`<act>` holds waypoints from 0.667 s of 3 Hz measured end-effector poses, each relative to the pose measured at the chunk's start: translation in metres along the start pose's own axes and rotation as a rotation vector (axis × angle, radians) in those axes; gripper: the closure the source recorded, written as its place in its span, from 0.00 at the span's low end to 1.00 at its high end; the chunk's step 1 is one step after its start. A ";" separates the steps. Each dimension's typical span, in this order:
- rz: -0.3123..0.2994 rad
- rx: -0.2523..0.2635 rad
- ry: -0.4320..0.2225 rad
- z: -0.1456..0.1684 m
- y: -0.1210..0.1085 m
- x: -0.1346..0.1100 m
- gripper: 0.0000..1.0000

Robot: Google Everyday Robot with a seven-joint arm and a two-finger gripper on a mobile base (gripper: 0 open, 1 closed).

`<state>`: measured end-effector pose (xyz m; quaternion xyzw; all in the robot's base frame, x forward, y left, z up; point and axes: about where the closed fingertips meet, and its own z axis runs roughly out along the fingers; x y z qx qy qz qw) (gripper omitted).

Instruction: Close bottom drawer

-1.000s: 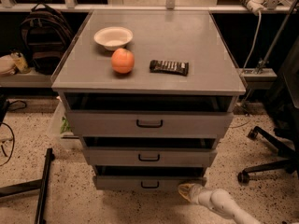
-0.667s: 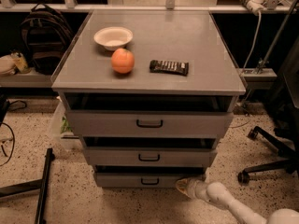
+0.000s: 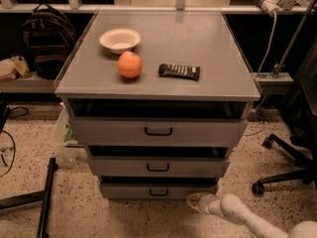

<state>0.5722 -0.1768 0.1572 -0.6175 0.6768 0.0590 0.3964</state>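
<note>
We see the speckled floor (image 3: 124, 217) running across the lower part of the view. On it stands the grey metal cabinet (image 3: 198, 38), which fills the middle. Its flat top reaches toward 12 o'clock.

Three drawers are stacked down its front. The top drawer (image 3: 114, 131) has the tallest panel. It sits a little out from the frame, with a dark gap above it. At 6 o'clock from it is the middle drawer (image 3: 124, 166), which also shows a dark gap along its upper edge. The bottom drawer (image 3: 129, 190) is lowest, at 6 o'clock of the view and just above the floor. It has the slimmest panel and a small black bar handle at its centre. A narrow dark strip above it shows that it is not fully pushed in.

The robot's pale arm (image 3: 247, 218) comes in from 5 o'clock, low over the floor. A dark backpack (image 3: 47, 38) leans at 10 o'clock. The black base of an office chair (image 3: 285, 170) lies at 4 o'clock.

On the cabinet top, a white bowl (image 3: 120, 39) sits toward 11 o'clock. An orange (image 3: 130, 64) is just beside the bowl, at 5 o'clock from it. A dark-wrapped chocolate bar (image 3: 179, 71) lies flat near the orange, at 3 o'clock from it.

The gripper (image 3: 194, 201) is close to the floor, just beside the bottom drawer's lower right corner and at 4 o'clock from its handle. We cannot tell whether it touches the panel, or whether its jaws are apart or together.
</note>
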 end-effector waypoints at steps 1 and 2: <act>0.045 -0.059 -0.001 -0.026 0.028 -0.010 1.00; 0.044 -0.076 -0.012 -0.023 0.038 -0.017 0.82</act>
